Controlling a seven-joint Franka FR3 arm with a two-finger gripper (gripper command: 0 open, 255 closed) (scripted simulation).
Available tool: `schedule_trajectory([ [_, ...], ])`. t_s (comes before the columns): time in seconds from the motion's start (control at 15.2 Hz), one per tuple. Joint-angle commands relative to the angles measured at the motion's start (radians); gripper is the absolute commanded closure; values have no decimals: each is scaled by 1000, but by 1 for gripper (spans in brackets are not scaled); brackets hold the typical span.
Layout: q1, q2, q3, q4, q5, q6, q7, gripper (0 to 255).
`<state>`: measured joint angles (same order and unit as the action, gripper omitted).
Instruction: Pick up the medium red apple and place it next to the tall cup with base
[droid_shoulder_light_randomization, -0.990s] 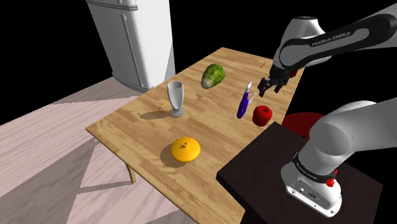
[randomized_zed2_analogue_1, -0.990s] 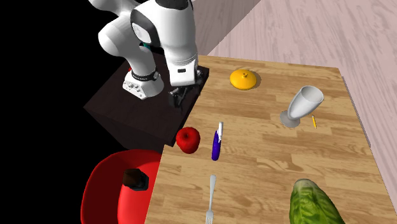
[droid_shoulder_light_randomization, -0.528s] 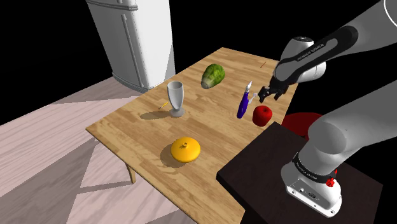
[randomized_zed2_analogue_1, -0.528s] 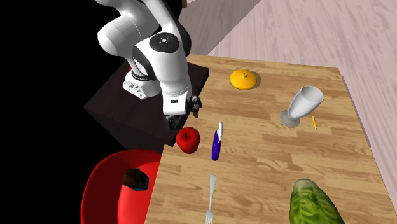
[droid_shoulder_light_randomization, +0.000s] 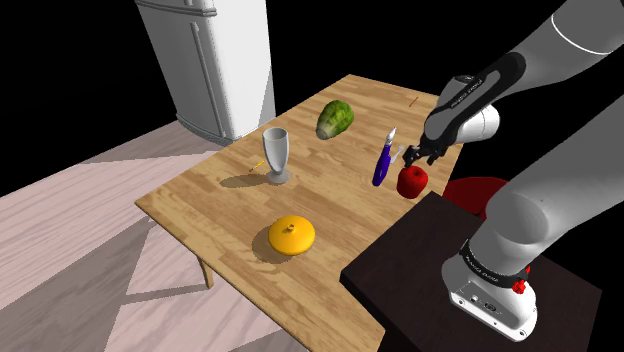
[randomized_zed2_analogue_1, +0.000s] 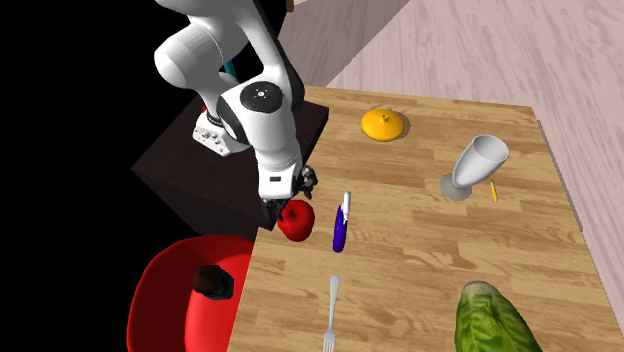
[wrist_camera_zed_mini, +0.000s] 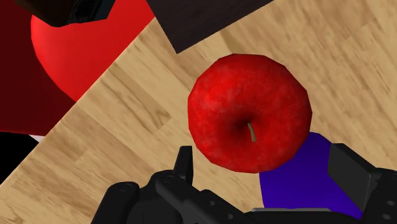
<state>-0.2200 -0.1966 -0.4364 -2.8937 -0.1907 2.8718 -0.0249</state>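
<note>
Round, mottled red apple (wrist_camera_zed_mini: 249, 113) with a short stem is seen on the wood-grain desk (droid_shoulder_light_randomization: 230, 220), at the edge by the stand (droid_shoulder_light_randomization: 400, 275), beside a purple utensil (droid_shoulder_light_randomization: 381, 166). The pincer (wrist_camera_zed_mini: 266, 159) is held wide open just above it, gripping nothing. The grey footed cup (droid_shoulder_light_randomization: 276, 155) is stood well apart.

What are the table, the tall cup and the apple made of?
The table looks like matte light wood: grain lines run across it. The tall cup is plain pale grey, so glass, metal or plastic, I cannot tell. The apple looks like real fruit: mottled, slightly glossy red skin and a stem.
</note>
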Motion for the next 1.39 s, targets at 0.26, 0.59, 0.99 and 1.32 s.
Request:
schedule_trajectory([
  [0.26,14,32,-9,0,20,32,-12,0],
  [0.59,14,32,-9,0,20,32,-12,255],
  [0.99,14,32,-9,0,20,32,-12,255],
  [1.32,-13,-30,11,4,-18,-32,15,255],
])
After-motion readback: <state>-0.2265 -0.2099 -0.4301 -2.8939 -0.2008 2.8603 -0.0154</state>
